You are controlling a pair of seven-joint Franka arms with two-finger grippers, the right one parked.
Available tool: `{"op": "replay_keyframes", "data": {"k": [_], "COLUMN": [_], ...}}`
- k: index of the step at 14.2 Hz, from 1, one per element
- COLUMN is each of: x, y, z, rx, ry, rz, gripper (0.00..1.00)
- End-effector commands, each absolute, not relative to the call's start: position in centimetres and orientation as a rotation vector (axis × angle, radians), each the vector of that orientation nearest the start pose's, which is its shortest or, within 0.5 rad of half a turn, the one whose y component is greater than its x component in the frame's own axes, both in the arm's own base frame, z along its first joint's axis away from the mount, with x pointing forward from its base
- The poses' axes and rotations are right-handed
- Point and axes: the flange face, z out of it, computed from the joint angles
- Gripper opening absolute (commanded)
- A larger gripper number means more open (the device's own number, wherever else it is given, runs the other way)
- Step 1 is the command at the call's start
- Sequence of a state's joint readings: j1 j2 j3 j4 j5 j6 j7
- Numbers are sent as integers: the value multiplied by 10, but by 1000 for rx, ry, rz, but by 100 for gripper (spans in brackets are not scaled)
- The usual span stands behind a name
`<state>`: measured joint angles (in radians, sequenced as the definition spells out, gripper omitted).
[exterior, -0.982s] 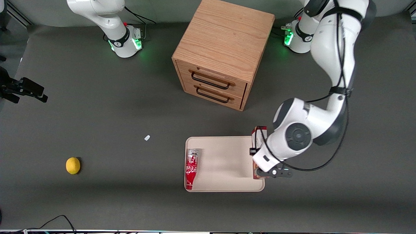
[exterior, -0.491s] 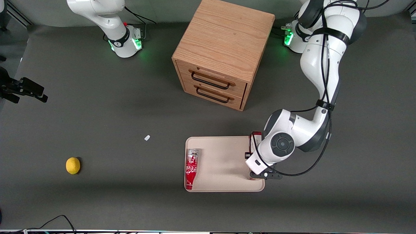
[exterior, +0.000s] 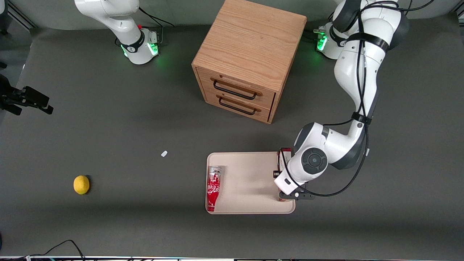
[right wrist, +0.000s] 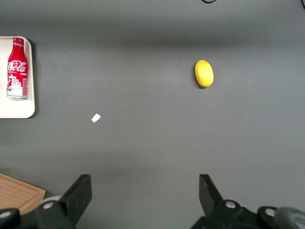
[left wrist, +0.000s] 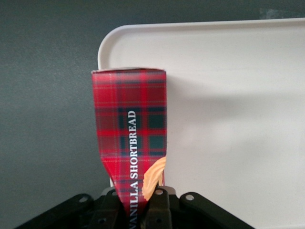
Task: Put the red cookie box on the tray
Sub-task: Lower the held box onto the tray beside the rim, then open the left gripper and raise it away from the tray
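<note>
The red cookie box [left wrist: 129, 124], red tartan with white "VANILLA SHORTBREAD" lettering and a tan cookie picture, is held in my left gripper [left wrist: 138, 202], which is shut across its middle. The box hangs over the rim of the beige tray [left wrist: 228, 119] at one of its corners. In the front view only a sliver of the box [exterior: 282, 156] shows under the arm's wrist, at the tray's [exterior: 250, 181] edge toward the working arm's end. The gripper [exterior: 284, 195] sits low over that edge. I cannot tell whether the box touches the tray.
A red cola bottle-can [exterior: 213, 187] lies on the tray along the edge toward the parked arm's end. A wooden two-drawer cabinet [exterior: 248, 59] stands farther from the front camera than the tray. A yellow lemon [exterior: 81, 184] and a small white scrap [exterior: 164, 153] lie toward the parked arm's end.
The left arm has lowered the box straight down over the tray's rim. Over the last half second it has hardly moved.
</note>
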<state>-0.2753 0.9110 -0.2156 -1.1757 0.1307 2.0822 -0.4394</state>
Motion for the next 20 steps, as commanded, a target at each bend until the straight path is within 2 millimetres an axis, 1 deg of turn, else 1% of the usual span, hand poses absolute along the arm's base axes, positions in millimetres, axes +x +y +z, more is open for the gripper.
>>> {"op": "replay_keyframes", "data": {"k": [1,2,10,11,12,13,14,16,17,18,20], "x": [697,697,698,698,699,699,696,694,689,683,670], "y": [-311,-311,-313,-313,-311,-307,-305,-283,-276,-263,-219], "z": [247,248,253,258,268,285,305,341,360,379,420], "rx": [-3174,-3166,-3171,-3175,-3181,-3186,-3185,-3191,-3211,-3222,-3211], "ry": [38,47,41,39,31,20,23,-10,-33,-64,-152], "rz": [-19,-34,-57,-65,-81,-103,-130,-168,-176,-183,-203], "gripper": [92,100,100,100,100,100,100,100,100,100,100]}}
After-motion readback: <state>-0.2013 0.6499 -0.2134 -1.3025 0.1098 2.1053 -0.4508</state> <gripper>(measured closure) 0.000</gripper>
